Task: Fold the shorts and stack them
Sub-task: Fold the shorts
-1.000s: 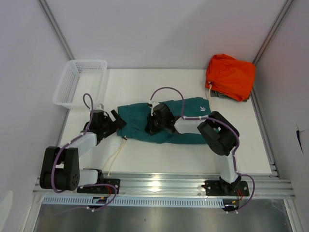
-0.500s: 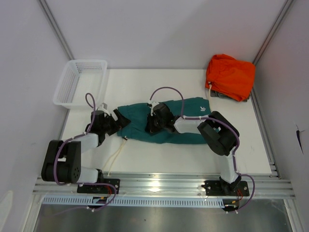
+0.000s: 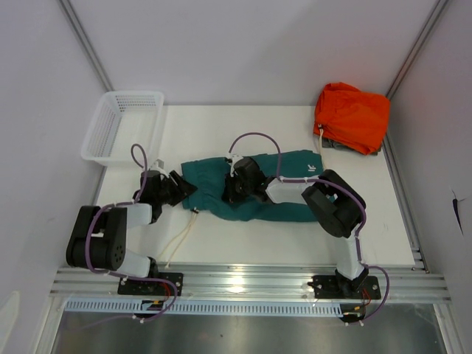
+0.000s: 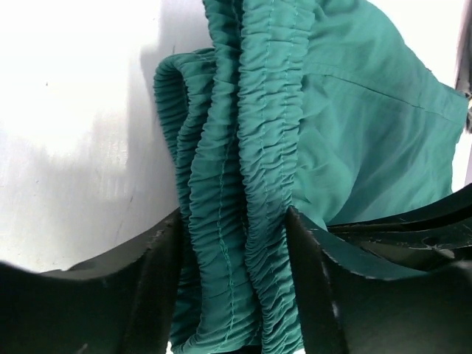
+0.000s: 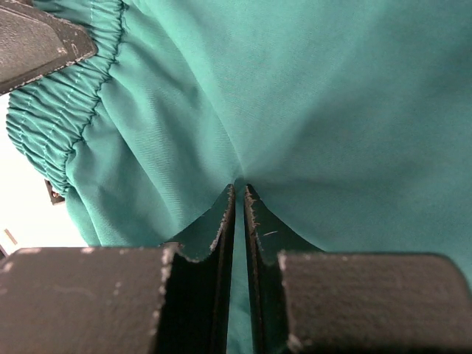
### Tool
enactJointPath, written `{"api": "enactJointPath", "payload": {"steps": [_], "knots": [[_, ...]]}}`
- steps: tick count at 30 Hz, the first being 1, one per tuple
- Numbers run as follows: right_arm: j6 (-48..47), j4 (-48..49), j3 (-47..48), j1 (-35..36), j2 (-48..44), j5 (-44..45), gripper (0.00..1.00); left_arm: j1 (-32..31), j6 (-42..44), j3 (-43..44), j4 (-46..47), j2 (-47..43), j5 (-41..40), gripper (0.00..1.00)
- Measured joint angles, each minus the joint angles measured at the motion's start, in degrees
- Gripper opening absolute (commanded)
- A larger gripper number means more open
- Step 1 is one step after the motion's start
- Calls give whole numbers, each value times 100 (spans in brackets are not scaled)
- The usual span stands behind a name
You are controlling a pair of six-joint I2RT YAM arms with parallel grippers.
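The teal-green shorts (image 3: 287, 203) lie flat across the middle of the white table (image 3: 221, 133). Their gathered elastic waistband (image 4: 221, 184) is at the left end. My left gripper (image 3: 181, 188) is at that end, and the bunched waistband fills the gap between its two fingers (image 4: 234, 280), touching both. My right gripper (image 3: 230, 193) presses down mid-shorts, shut on a thin pinch of the teal fabric (image 5: 240, 193). The cream drawstring (image 3: 177, 240) trails toward the near edge.
A folded bright orange garment (image 3: 352, 116) sits at the back right corner. At the back left stands a white mesh basket (image 3: 124, 125). The metal rail with both arm bases runs along the near edge (image 3: 236, 284).
My left gripper has slid right onto the waistband end and its jaws have narrowed around it. The right arm and the shorts' body have stayed put.
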Motion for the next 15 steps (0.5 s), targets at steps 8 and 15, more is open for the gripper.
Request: {"api": "enactJointPath", "payload": {"steps": [8,15], "knots": [[-31,-79,44,22,0,31,12,-2,33,63,-597,-345,-186,20],[-122,-358,212,179,17,142,11,-142,332,822,-2229,-769,-774,16]]}}
